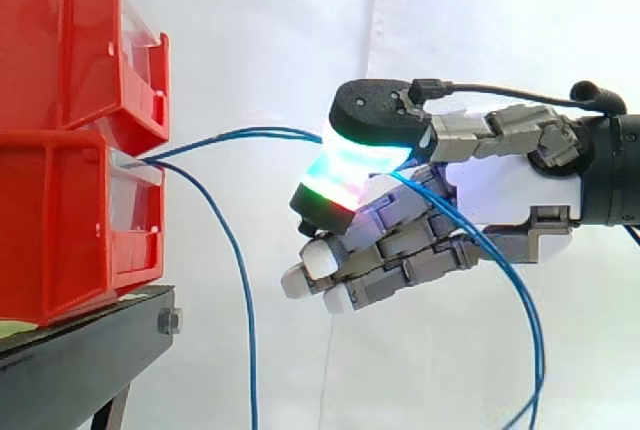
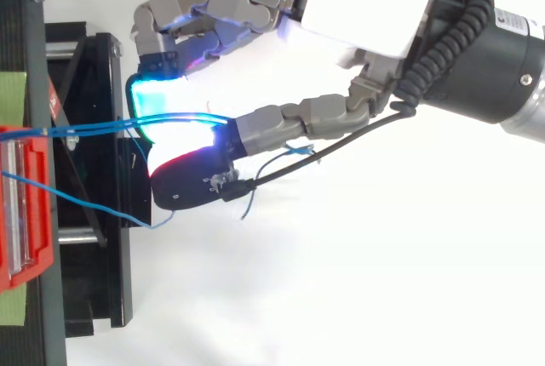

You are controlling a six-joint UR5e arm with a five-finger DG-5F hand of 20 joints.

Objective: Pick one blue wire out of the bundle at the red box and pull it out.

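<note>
Two thin blue wires [image 1: 240, 135] run close together in a loose arch from the gap between the stacked red bins [image 1: 60, 220] across to my hand [image 1: 500, 190]. The hand is about a hand's width to the right of the bins. Its thumb and a glowing fingertip [image 1: 325, 200] pinch these wires [image 2: 128, 123], and the other fingers are curled below. Behind the pinch the wires pass over the palm and hang down on the right [image 1: 525, 320]. A third blue wire [image 1: 235, 270] leaves the same gap and droops freely downward; from above it [image 2: 77, 196] lies slack beside the thumb pad [image 2: 187, 183].
The red bins [image 2: 25, 213] sit on a black stand [image 1: 80, 340] at the left edge. A white curtain [image 1: 300, 30] hangs behind. Open space lies between the bins and my hand [image 2: 341, 8].
</note>
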